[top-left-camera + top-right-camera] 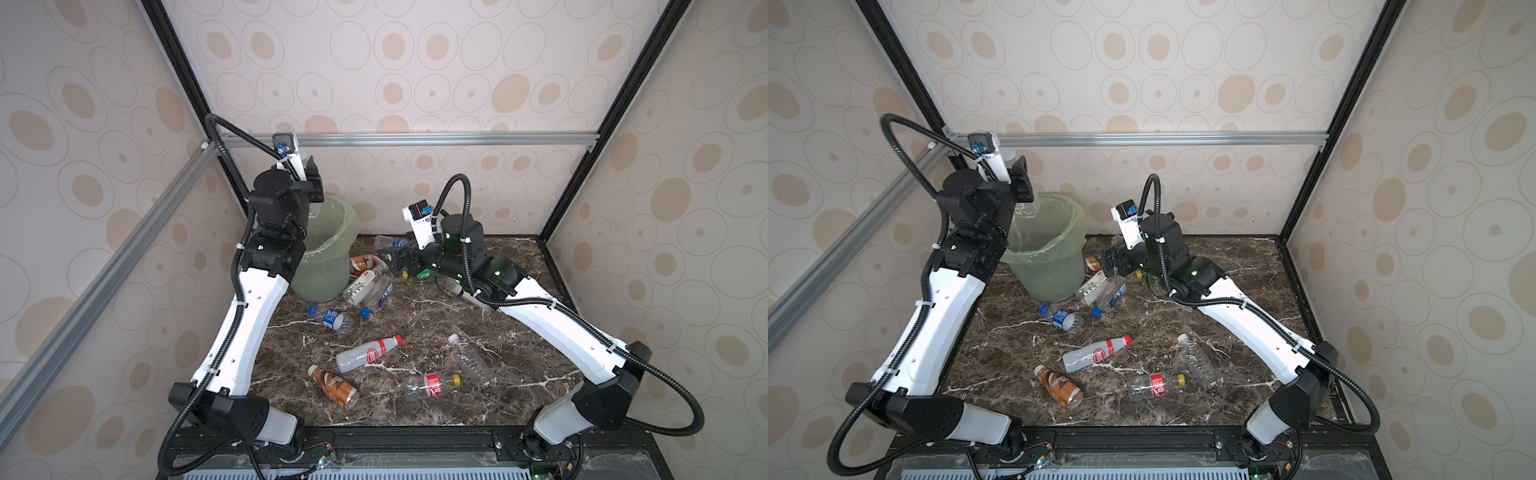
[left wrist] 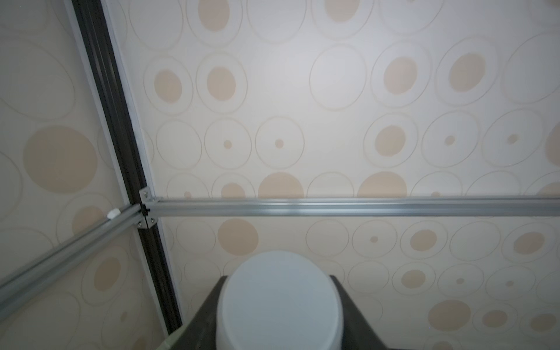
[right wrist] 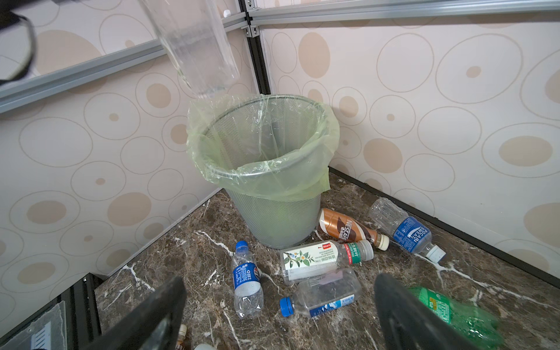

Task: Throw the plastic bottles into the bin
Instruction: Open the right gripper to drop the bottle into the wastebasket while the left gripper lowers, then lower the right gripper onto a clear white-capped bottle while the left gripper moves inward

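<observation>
The bin [image 1: 328, 266] [image 3: 272, 175], lined with a green bag, stands in the back left corner. High above its rim, my left gripper [image 1: 314, 185] [image 2: 278, 278] is letting go of a clear bottle [image 3: 197, 45] that hangs blurred over the opening, its white cap [image 2: 280, 303] between the fingers. My right gripper [image 1: 392, 259] [image 3: 280, 281] stands open, high beside the bin, with nothing in it. Below it lie a blue-capped clear bottle [image 3: 324, 295], a white-labelled bottle [image 3: 315, 257], a blue-labelled one [image 3: 247, 281], a brown one [image 3: 345, 227] and a green one [image 3: 448, 312].
Nearer the front of the marble table [image 1: 519, 266] lie a red-labelled bottle [image 1: 368, 353], a brown bottle [image 1: 334, 386], a yellow-capped clear one [image 1: 428, 384] and a white-capped clear one [image 1: 471, 359]. Another blue-labelled bottle [image 3: 406, 230] rests against the back wall. Walls close in the back and both sides.
</observation>
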Robot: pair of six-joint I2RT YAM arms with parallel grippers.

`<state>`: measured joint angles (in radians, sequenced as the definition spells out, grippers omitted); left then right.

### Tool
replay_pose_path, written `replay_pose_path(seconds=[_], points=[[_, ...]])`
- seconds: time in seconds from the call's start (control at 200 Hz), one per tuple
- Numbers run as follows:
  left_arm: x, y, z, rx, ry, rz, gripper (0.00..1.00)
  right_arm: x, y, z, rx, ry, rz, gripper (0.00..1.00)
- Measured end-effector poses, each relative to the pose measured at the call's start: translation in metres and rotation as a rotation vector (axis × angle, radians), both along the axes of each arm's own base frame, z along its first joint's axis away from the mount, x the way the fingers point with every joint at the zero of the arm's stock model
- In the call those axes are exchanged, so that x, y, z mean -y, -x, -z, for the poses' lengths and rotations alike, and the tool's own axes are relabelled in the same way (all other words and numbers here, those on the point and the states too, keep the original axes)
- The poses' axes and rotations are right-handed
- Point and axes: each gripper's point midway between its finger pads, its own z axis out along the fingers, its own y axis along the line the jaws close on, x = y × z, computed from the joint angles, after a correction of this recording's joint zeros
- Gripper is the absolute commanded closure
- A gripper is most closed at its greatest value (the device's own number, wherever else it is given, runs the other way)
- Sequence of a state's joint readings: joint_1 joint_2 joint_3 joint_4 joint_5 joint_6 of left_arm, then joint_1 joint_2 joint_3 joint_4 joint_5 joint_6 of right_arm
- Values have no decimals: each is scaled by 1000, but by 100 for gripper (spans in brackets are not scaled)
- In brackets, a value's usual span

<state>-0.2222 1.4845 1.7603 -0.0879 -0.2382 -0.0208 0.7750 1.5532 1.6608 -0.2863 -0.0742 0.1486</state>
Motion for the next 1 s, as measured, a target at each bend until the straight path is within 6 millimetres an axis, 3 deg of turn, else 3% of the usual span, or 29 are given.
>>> replay_pose_path(seconds=[0.075,0.16,0.245,0.335,0.6,0.79,1.0], points=[[-8,-20,34,-107,0,-39,1,0,0,2,-3,4,1,1],[-12,-38,61,-206,4,-55,1,1,0,5,-8,9,2,0],[-11,-44,73,-261,14,-52,1,1,0,9,-14,16,4,1],[-8,-39,70,-271,37,-28,1,2,1,11,-17,20,6,0],[21,-15,27,-203,127,109,1,13,-1,19,-26,50,56,0],[87,-2,42,-260,138,287,1,36,-7,31,-56,99,129,0],[167,19,100,-411,141,481,1,99,-11,74,-174,176,277,0]])
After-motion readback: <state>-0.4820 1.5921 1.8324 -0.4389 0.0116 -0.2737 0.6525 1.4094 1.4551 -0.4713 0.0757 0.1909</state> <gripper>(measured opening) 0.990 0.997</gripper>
